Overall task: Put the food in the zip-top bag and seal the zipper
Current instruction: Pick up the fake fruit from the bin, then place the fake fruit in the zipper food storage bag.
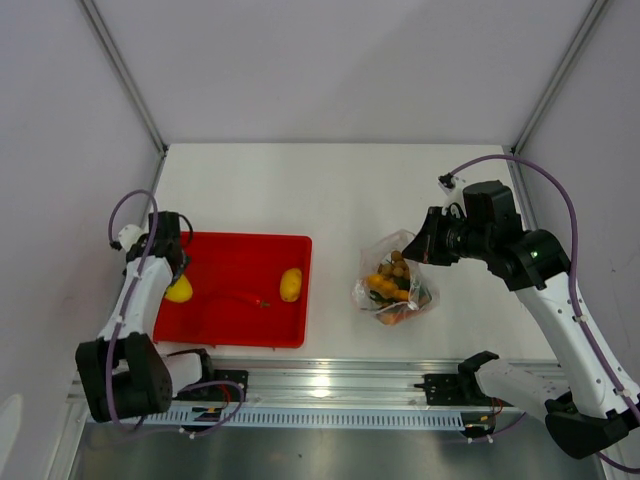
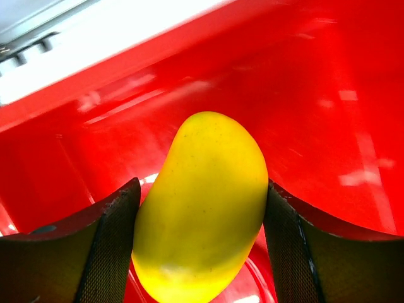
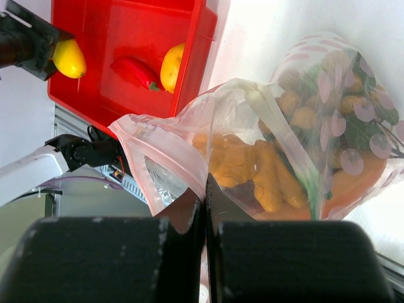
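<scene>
My left gripper [image 2: 201, 246] is shut on a yellow mango [image 2: 202, 202], its mesh pads [image 2: 113, 246] pressed to both sides, low over the left end of the red tray [image 1: 240, 238]. The same mango [image 1: 179, 290] shows at the tray's left edge from above. A second yellow fruit [image 1: 291, 284] and a red chili [image 1: 245, 298] lie in the tray. The clear zip-top bag [image 1: 395, 285] stands right of the tray, holding orange, tan and green food. My right gripper [image 3: 206, 196] is shut on the bag's mouth edge, and the pink zipper [image 3: 158, 148] gapes open.
The tray's raised rim surrounds the left gripper. White table stretches behind the tray and bag. A metal rail [image 1: 330, 385] with the arm bases runs along the near edge. Cables loop off both arms.
</scene>
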